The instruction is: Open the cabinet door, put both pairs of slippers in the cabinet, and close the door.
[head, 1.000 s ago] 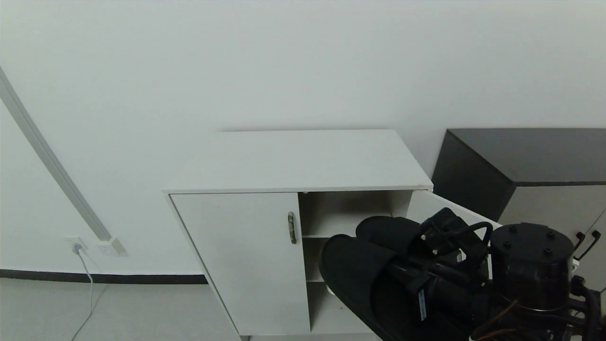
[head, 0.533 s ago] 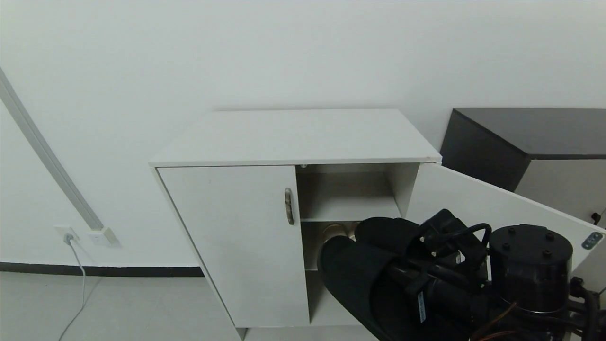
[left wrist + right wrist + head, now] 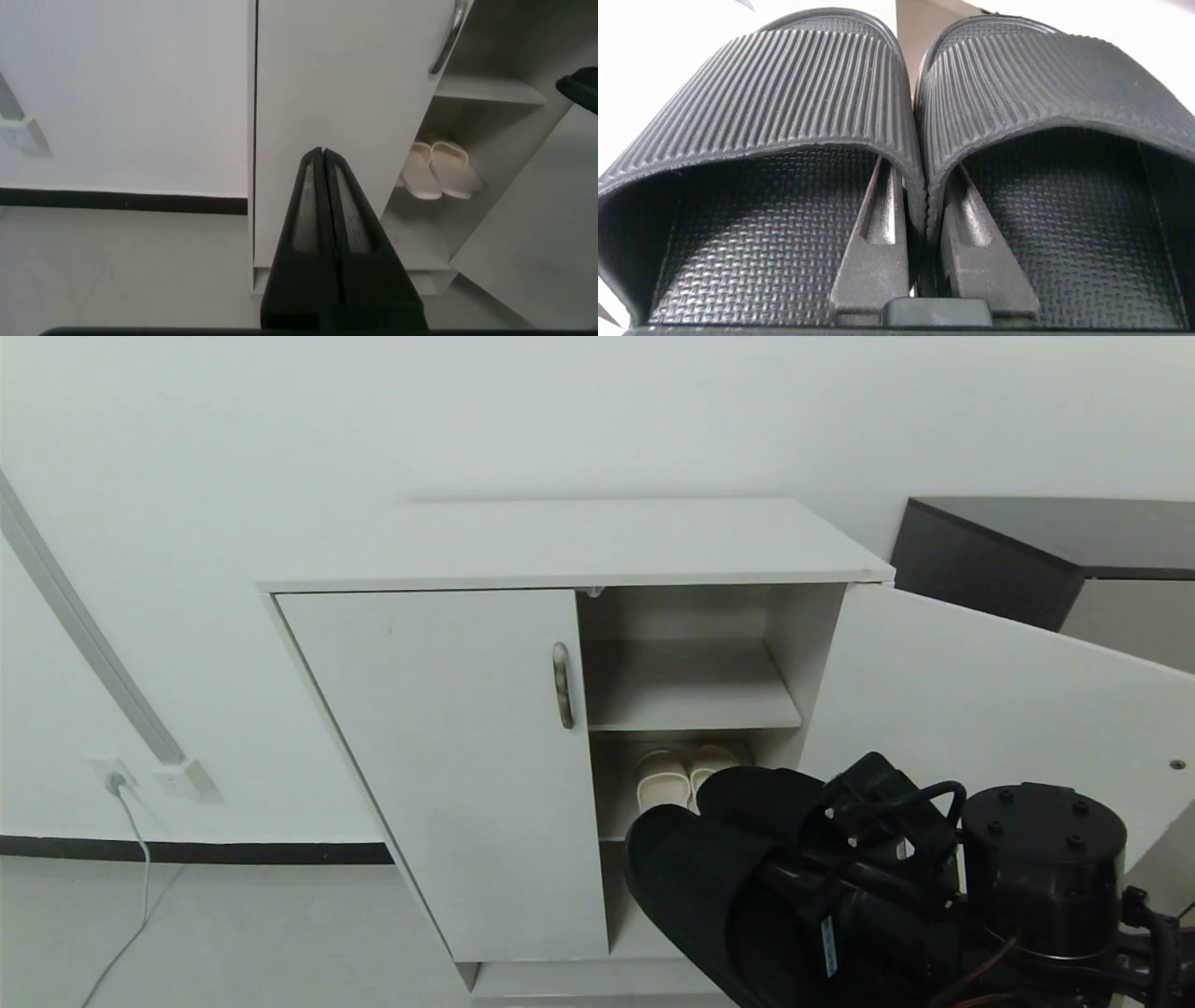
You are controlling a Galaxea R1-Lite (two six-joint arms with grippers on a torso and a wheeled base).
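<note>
Holds black slippers (image 3: 719, 859) in right gripper (image 3: 920, 187), jaws pinched narrow on the pair's two touching inner walls, just before the open cabinet (image 3: 579, 541), not yet inside. Shows left gripper (image 3: 322, 163) closed and empty. Could catch a toe on the shelf (image 3: 691, 721) edge, knock the cream slippers (image 3: 677, 775) beneath it, or drop one slipper from so slim a pinch.

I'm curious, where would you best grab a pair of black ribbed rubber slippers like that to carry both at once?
By the two inner strap walls where the black ribbed rubber slippers touch, coming from the open heel end. The right gripper does this: one finger inside each slipper, pinching both walls together. Set side by side, they offer that one thin double wall.
</note>
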